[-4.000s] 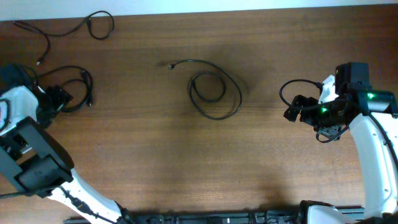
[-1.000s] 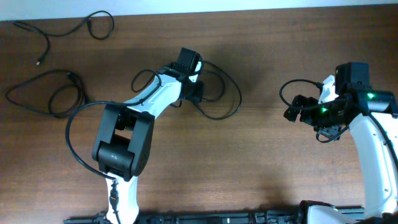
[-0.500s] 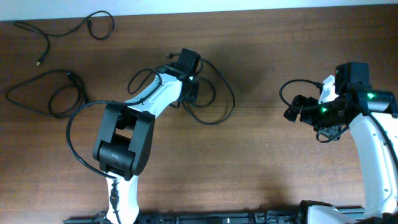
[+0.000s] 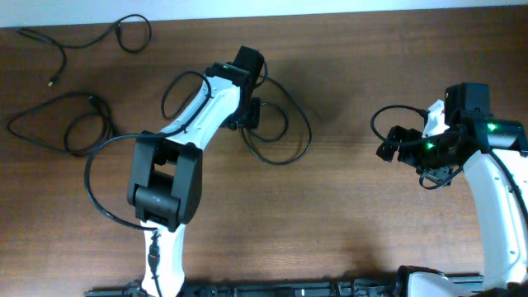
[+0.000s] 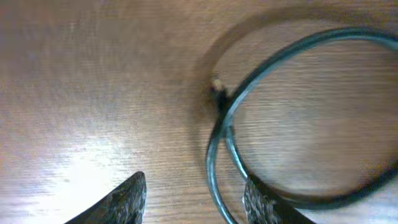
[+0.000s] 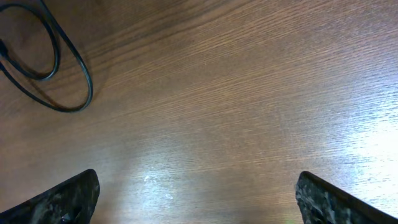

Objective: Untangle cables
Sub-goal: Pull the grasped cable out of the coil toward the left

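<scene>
One black cable (image 4: pixel 308 132) lies in loose loops at the table's middle. My left gripper (image 4: pixel 252 115) hangs over its left side. In the left wrist view the jaws (image 5: pixel 198 199) are open, with one strand of that cable (image 5: pixel 210 155) running between the fingertips and its small plug end just beyond. A second cable (image 4: pixel 70 96) lies in loops at the left. A third cable (image 4: pixel 120 29) lies at the far left corner. My right gripper (image 4: pixel 388 147) is open and empty at the right. Its wrist view shows the middle cable's loop (image 6: pixel 89 84) at the top left.
The table is dark brown wood (image 4: pixel 346 223). Its far edge (image 4: pixel 330 11) meets a pale wall. The arms' own black wires (image 4: pixel 379 115) loop beside the left arm (image 4: pixel 95 190) and the right wrist.
Four seconds ago my left arm was at the far left; it now reaches over the middle cable. In the last second it shifted slightly away, and the cable's loops moved a little left.
</scene>
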You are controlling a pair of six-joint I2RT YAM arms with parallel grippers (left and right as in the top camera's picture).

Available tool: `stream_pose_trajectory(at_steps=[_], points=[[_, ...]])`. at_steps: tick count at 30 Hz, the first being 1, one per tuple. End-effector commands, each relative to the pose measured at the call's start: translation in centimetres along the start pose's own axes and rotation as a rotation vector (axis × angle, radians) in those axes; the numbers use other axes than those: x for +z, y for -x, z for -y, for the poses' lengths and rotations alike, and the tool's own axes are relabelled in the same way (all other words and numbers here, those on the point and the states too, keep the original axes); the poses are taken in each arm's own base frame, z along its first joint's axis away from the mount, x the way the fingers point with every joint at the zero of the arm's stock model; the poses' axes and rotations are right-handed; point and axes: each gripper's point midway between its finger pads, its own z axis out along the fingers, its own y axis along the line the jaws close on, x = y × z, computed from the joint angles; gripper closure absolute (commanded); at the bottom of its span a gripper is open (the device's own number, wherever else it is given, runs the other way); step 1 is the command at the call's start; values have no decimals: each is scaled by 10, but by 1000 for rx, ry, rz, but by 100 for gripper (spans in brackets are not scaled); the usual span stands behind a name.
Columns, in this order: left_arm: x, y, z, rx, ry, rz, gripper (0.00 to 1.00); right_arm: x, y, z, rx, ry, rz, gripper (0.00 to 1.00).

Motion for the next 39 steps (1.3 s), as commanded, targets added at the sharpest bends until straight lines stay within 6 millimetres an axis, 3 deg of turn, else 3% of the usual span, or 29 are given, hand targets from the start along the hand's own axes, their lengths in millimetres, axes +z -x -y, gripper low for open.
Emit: stream_pose_trajectory(at_steps=[1,6,10,12,13,16,19,22,24,27,29,34,36,37,39], points=[[24,-21,-5,-162,23,-72,49,1,0,4,11,-14,0,2],[25,-15,15,-137,-22,-27,43,1,0,4,11,-14,0,1],[19,-13,20,-128,-36,-21,48,1,0,4,11,-14,0,2],[7,-8,15,-139,-39,-14,47,1,0,4,11,-14,0,2],[-10,-4,25,-142,-106,-11,46,1,0,4,11,-14,0,2],[-23,-7,46,-140,-231,-37,46,1,0,4,11,-14,0,2],[-14,-8,49,-138,-222,-24,44,1,0,4,11,-14,0,2],[3,-11,32,-233,-82,22,44,1,0,4,11,-14,0,2],[9,-11,35,-223,-81,42,46,1,0,4,11,-14,0,2],[12,-11,37,-208,-52,70,49,1,0,4,11,-14,0,1],[12,-11,36,-207,-44,73,56,1,0,4,11,-14,0,2],[18,-22,31,-200,-13,27,57,1,0,4,11,-14,0,1],[32,-32,28,-191,13,-17,57,1,0,4,11,-14,0,2],[35,-34,27,-187,20,-29,59,1,0,4,11,-14,0,2],[35,-35,25,-186,22,-33,72,1,0,4,11,-14,0,2]])
